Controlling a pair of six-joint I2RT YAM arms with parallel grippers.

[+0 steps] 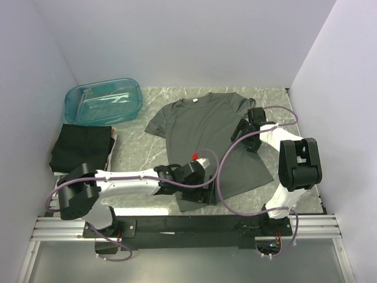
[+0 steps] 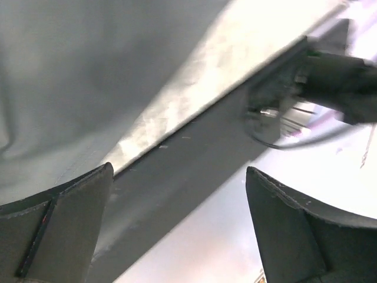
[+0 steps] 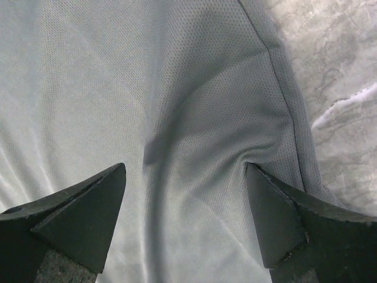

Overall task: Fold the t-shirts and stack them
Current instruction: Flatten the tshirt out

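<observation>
A dark grey t-shirt (image 1: pixel 203 132) lies spread flat on the marble table, neck to the back. My left gripper (image 1: pixel 203 194) is open over the shirt's bottom hem at the table's front edge. In the left wrist view (image 2: pixel 177 230) nothing is between its fingers, and the shirt (image 2: pixel 88 71) fills the upper left. My right gripper (image 1: pixel 246 137) is open over the shirt's right side, below the sleeve. In the right wrist view (image 3: pixel 185 218) its fingertips (image 3: pixel 265 194) rest on the fabric (image 3: pixel 177 88), which wrinkles between them. Folded dark t-shirts (image 1: pixel 82 146) lie stacked at the left.
A translucent teal tub (image 1: pixel 103 101) stands at the back left, behind the folded stack. The arms' black mounting rail (image 1: pixel 188 227) runs along the front edge and also shows in the left wrist view (image 2: pixel 194 159). White walls close in three sides. Bare marble (image 3: pixel 341 71) lies right of the shirt.
</observation>
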